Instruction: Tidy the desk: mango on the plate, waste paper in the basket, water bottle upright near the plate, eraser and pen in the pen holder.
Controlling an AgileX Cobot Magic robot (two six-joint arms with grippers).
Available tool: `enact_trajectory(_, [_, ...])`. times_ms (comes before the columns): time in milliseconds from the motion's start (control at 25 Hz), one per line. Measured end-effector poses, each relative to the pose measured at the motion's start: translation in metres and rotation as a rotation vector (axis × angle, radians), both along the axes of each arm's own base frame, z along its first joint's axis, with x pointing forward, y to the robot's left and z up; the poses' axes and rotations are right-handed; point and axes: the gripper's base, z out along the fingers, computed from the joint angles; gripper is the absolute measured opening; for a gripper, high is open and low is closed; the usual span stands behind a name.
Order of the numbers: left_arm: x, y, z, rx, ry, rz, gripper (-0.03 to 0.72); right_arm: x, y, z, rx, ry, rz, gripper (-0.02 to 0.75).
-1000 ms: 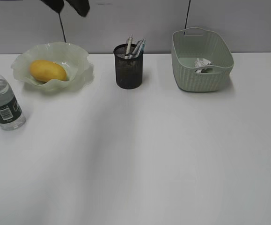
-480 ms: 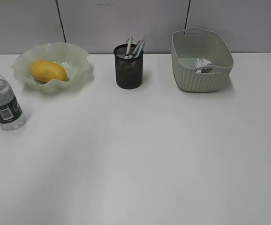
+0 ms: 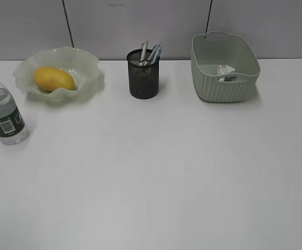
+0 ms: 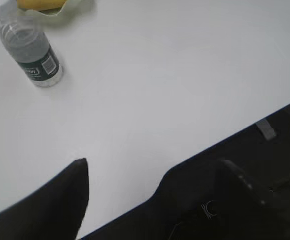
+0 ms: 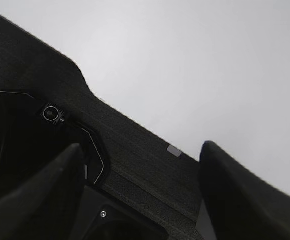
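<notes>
The desk (image 3: 156, 177) is a plain white tabletop that fills most of the exterior view, with a grey panelled wall behind it. At its far right stands the basket (image 3: 213, 86), pale green with ribbed sides and a cut-out handle, and the waste paper (image 3: 225, 70) lies inside it, a small white wad with dark marks. At the far left sits the plate (image 3: 83, 62), a pale green glass dish with a wavy rim, and the mango (image 3: 53, 78) rests in its hollow. The water bottle (image 3: 3, 115) stands upright on the desk at the left edge, near the plate but not touching it, its white cap on and its dark label facing the camera. Between plate and basket stands the pen holder (image 3: 143, 78), a black mesh cup with several pens (image 3: 151, 53) sticking out of its top; whether an eraser is inside cannot be told.

In the left wrist view the left gripper (image 4: 150, 200) hangs over the near desk edge with its jaws apart and nothing between them. The right gripper (image 5: 139, 195) also has its jaws spread wide and empty, over the edge of the desk.
</notes>
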Motion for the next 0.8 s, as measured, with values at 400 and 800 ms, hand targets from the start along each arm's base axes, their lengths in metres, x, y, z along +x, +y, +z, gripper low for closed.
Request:
enact_trajectory(400, [-0.035,0.021,-0.065,-0.002,-0.044,-0.003,0.58,-0.002,-0.002,0.001,-0.005,-0.021,0.016,0.561])
enact_trajectory(800, [-0.032,0.016,-0.064,-0.025,-0.094,-0.036,0.575,-0.016,-0.007,-0.018,0.035,-0.014,0.026,0.561])
